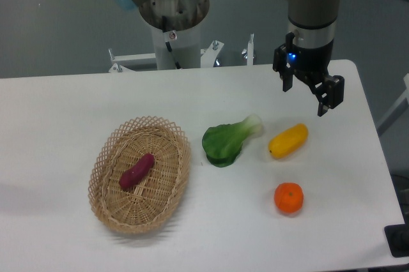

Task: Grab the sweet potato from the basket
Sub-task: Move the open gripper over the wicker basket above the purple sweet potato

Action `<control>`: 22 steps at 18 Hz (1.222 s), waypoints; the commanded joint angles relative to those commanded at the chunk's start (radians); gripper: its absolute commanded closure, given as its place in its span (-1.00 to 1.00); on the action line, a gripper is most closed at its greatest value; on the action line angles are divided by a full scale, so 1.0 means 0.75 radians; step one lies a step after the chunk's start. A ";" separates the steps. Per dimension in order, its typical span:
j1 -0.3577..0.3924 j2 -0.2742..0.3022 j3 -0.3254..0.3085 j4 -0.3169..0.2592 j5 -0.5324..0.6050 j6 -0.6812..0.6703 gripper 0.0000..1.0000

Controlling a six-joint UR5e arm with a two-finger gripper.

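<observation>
sweet potato [137, 171] is seen lying inside the basket [107, 152] on the tabletop [57, 112], well apart from the end effector [307, 96], which is held released with nothing grasped.

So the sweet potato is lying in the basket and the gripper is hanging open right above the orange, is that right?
Not quite. The sweet potato does lie in the basket, and the gripper is open, but in the camera view it hangs near the table's far edge, behind the yellow vegetable, not above the orange.
</observation>
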 joint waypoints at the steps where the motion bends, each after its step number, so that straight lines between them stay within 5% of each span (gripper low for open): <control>1: -0.002 0.000 -0.004 0.008 0.000 0.008 -1.00; 10: -0.033 0.037 -0.073 0.024 -0.010 -0.077 -1.00; 15: -0.161 0.037 -0.141 0.133 -0.010 -0.525 -1.00; 22: -0.427 -0.135 -0.143 0.337 -0.002 -1.077 -1.00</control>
